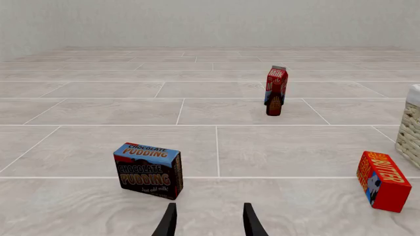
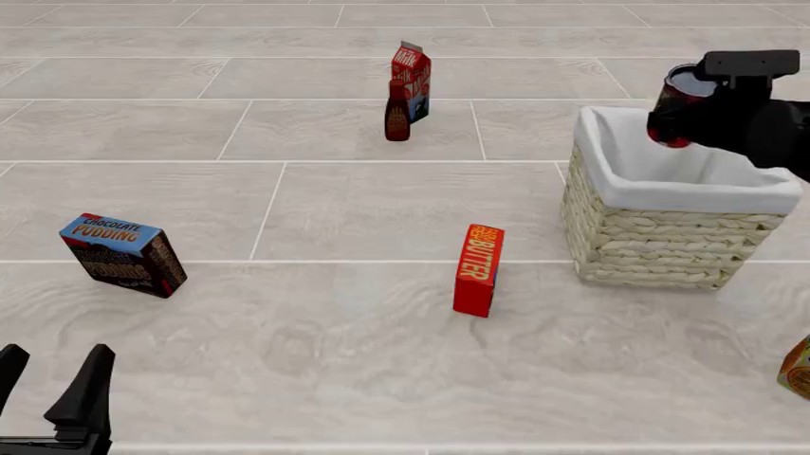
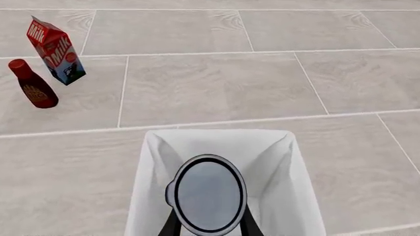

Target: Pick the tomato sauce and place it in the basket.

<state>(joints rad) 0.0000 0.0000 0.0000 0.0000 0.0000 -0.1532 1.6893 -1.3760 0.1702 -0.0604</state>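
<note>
Left wrist view: the left gripper (image 1: 208, 221) hangs low over the floor with its 2 fingers spread and nothing between them. Ahead stand a pudding box (image 1: 149, 170), a butter box (image 1: 382, 181), and farther off a milk carton (image 1: 276, 83) with a bottle (image 1: 274, 103) just in front of it. A sliver of the basket (image 1: 411, 130) shows at the edge. This arm has no part in the step and does best staying parked.

Front view: the right gripper (image 2: 693, 106) holds the can (image 2: 680, 104) in the air over the basket's (image 2: 658, 237) far rim, tilted so its grey top faces the camera. The arm comes in from the right, high, with its wrist bent towards the basket. The left gripper (image 2: 51, 393) sits at the near left corner, well apart from everything. To finish well, I would bring the can inward until it is over the middle of the liner, lower it below the rim, and only then let go, so it neither clips the rim nor rolls out.

Right wrist view: the right gripper (image 3: 208, 221) pinches the can (image 3: 208, 193) from both sides; its grey top fills the middle, with the white liner of the basket (image 3: 279, 162) directly beneath. The carton (image 3: 56, 49) and bottle (image 3: 34, 85) stand well off on the floor.
</note>
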